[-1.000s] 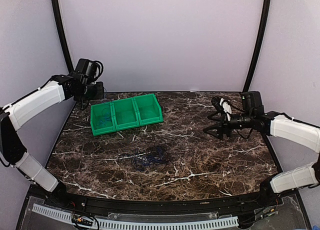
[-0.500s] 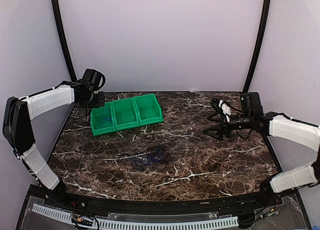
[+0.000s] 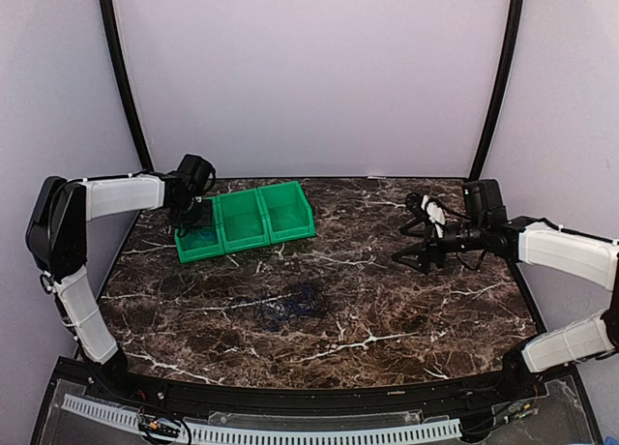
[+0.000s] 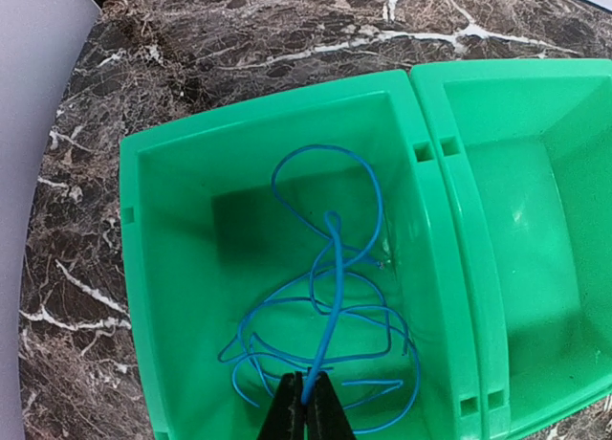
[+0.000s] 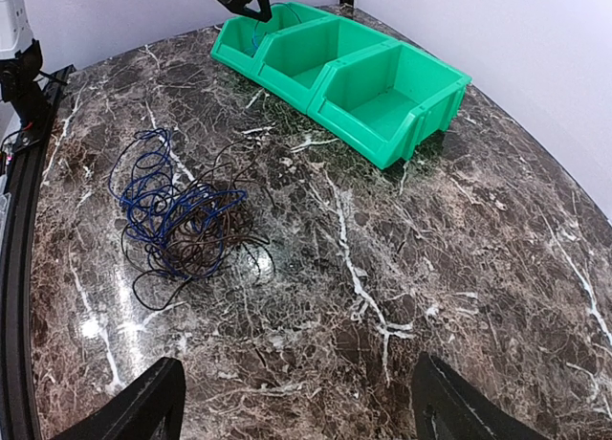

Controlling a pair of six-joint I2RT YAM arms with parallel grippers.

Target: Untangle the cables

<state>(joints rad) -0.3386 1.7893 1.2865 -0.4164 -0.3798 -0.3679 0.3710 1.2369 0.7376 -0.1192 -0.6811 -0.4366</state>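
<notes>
A tangled bunch of cables, dark blue and black loops wound together, lies on the marble table near its middle; the right wrist view shows this tangle ahead and to the left. A separate light-blue cable lies coiled in the left compartment of the green bin. My left gripper is shut on one strand of it, just above the coil. In the top view the left gripper hangs over that compartment. My right gripper is open and holds nothing, right of the tangle and well apart from it.
The green three-compartment bin sits at the back left of the table; its middle and right compartments hold nothing. Black frame posts rise at both back corners. The table's front edge runs along the near side.
My left arm has come down over the bin's left compartment. The right arm and the tangle have hardly moved.
</notes>
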